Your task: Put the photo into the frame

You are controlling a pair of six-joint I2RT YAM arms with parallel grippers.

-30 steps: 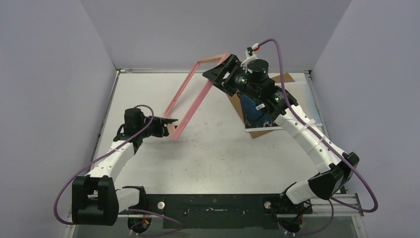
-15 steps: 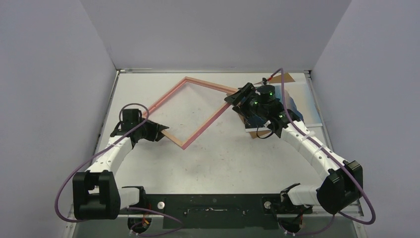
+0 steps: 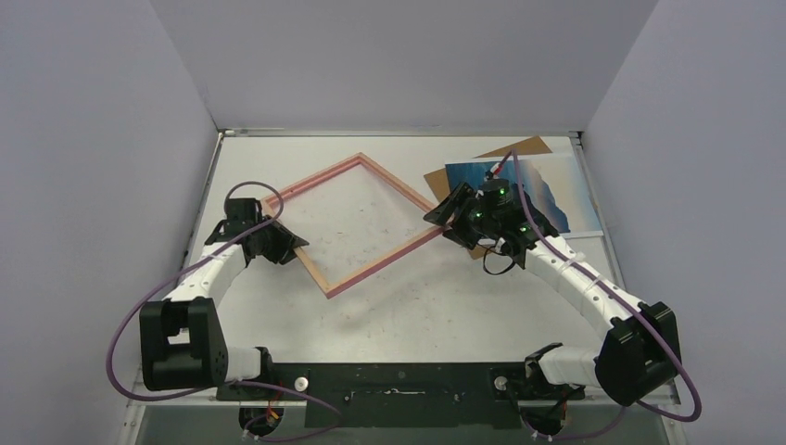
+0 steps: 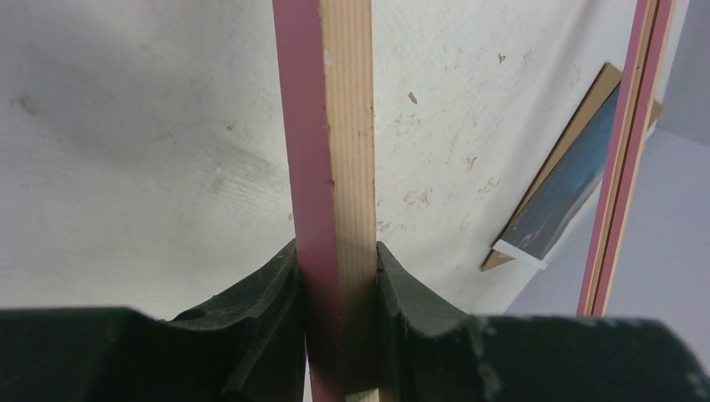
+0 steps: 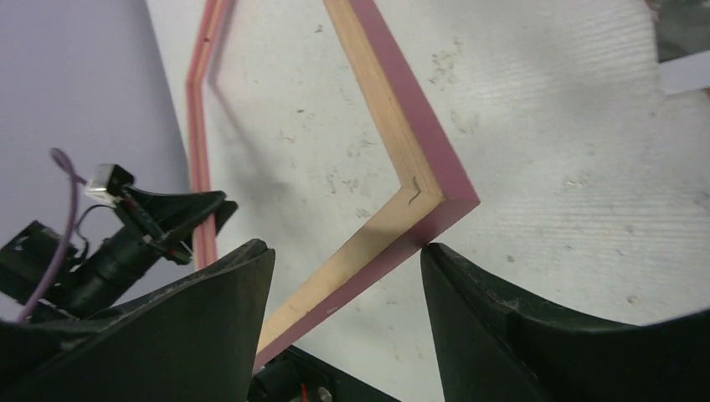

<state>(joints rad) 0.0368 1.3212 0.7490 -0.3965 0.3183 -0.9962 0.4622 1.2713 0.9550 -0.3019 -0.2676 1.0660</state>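
Near the centre of the white table (image 3: 399,315), as the overhead view shows it, a thin rectangular picture frame (image 3: 385,262) of pink and pale wood is held tilted above the table top, turned like a diamond, with its corners at 12, 3, 6 and 9 o'clock. At about 8 o'clock on the frame, the left gripper (image 3: 295,247) meets the side running between the 9 and 6 o'clock corners. Only the left wrist view shows the hold itself: two black fingers (image 4: 259,293) press against opposite faces of that side, a pink strip beside bare wood between them. At the 3 o'clock corner sits the right gripper (image 3: 443,211). The overhead view does not show its opening, but the right wrist view shows its jaws spread wide. The frame's corner lies between them, clear of both, and nothing is grasped. A glossy rectangular photo (image 3: 561,190) of a blue seascape lies at 2 o'clock on the table, outside the frame. It rests on a plain brown backing board (image 3: 521,148) and is partly covered by the right arm. The left wrist view catches it only as an oblique blue sliver.
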